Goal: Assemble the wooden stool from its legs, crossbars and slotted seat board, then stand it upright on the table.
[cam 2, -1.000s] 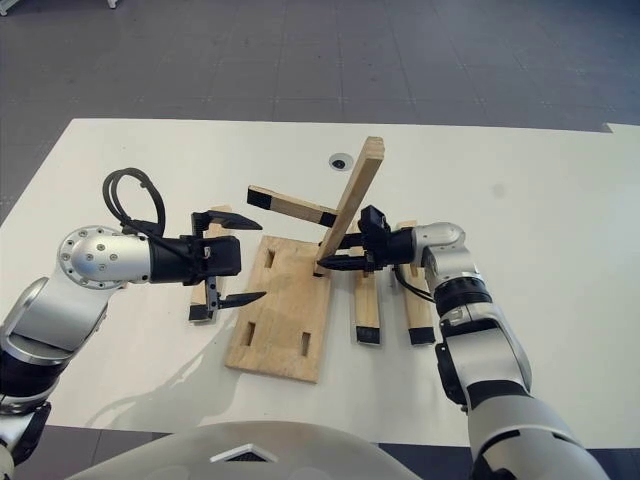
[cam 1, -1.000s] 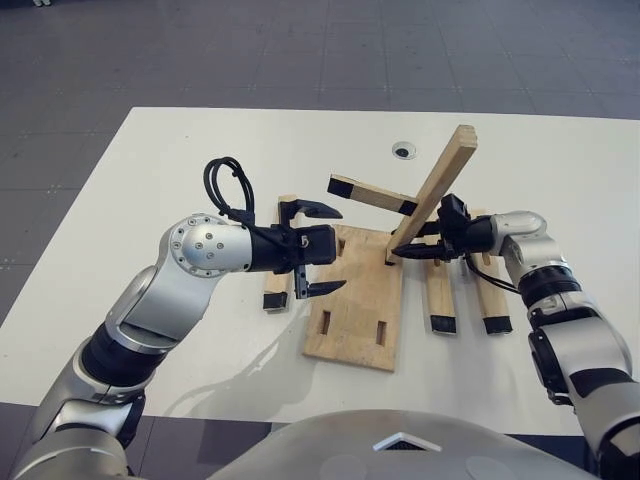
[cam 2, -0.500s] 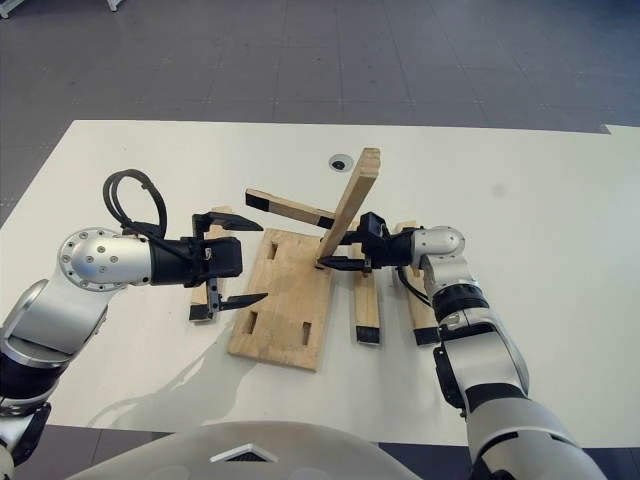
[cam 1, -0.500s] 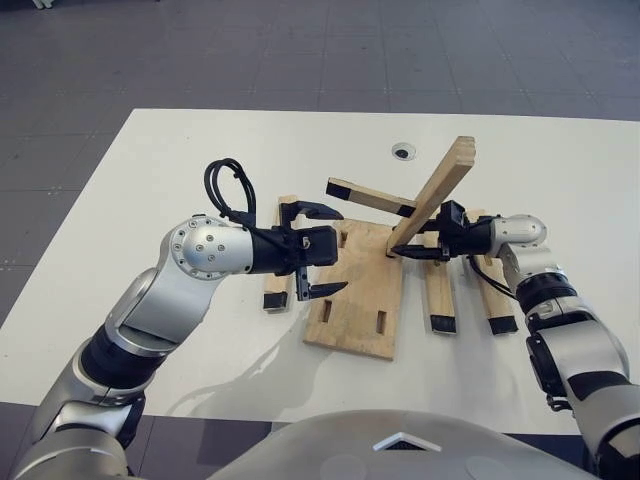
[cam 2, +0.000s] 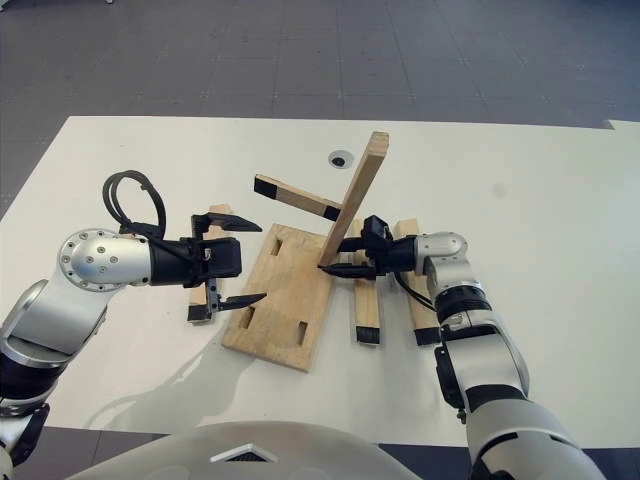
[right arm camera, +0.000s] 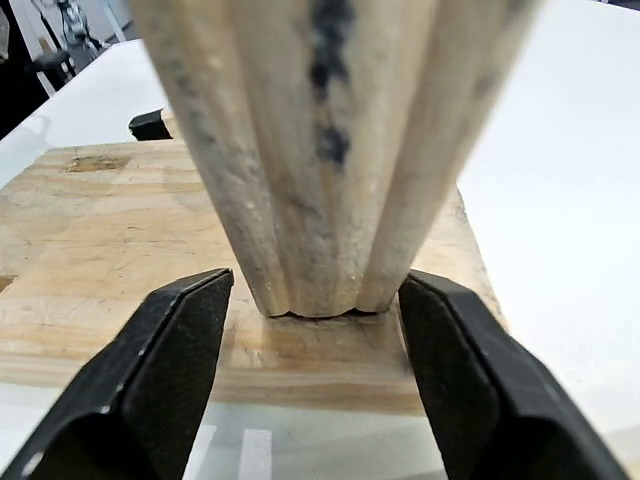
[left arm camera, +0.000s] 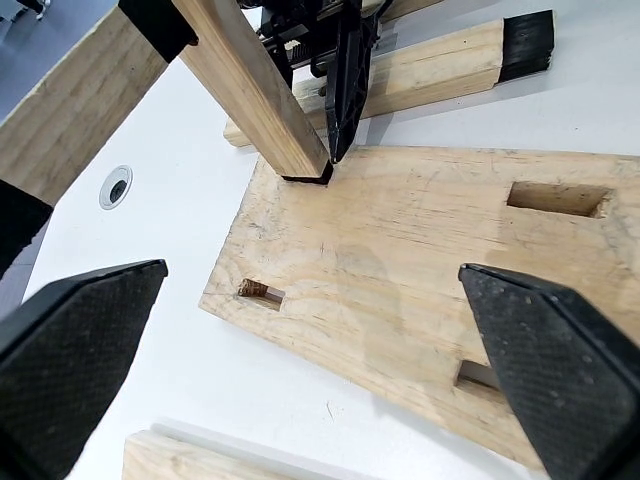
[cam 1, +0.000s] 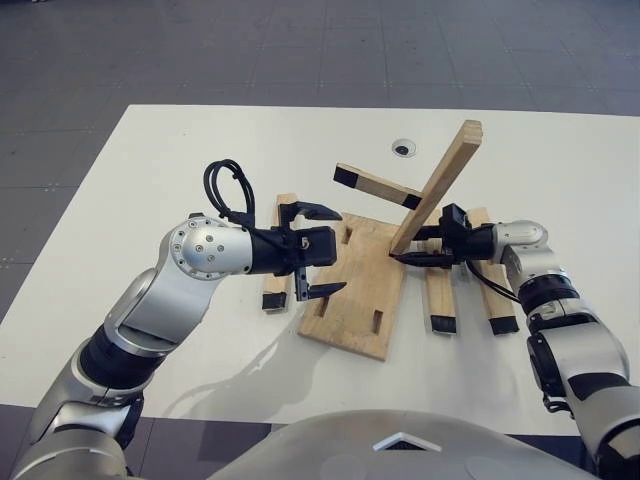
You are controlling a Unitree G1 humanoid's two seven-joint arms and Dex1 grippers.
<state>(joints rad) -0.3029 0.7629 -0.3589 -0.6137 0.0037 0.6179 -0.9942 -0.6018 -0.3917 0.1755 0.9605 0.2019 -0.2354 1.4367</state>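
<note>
The slotted seat board (cam 1: 352, 295) lies flat on the white table. A wooden leg (cam 1: 437, 185) stands tilted in the slot at the board's far right corner, and a black-tipped crossbar (cam 1: 375, 186) juts from it toward the left. My right gripper (cam 1: 410, 247) is opening around the leg's foot, one finger (right arm camera: 165, 380) on each side. My left gripper (cam 1: 333, 250) hangs open over the board's left edge with nothing between its fingers (left arm camera: 80, 330). The leg (left arm camera: 255, 95) and an empty slot (left arm camera: 558, 198) appear in the left wrist view.
Two loose black-tipped pieces (cam 1: 438, 300) (cam 1: 493, 298) lie on the table right of the board, under my right forearm. More loose pieces (cam 1: 279, 288) lie left of the board below my left gripper. A round hole (cam 1: 402, 149) sits in the tabletop at the back.
The seat board has turned a little on the table, its near end swinging left. The leg and crossbar shifted slightly right with my right gripper. My left arm has kept still.
</note>
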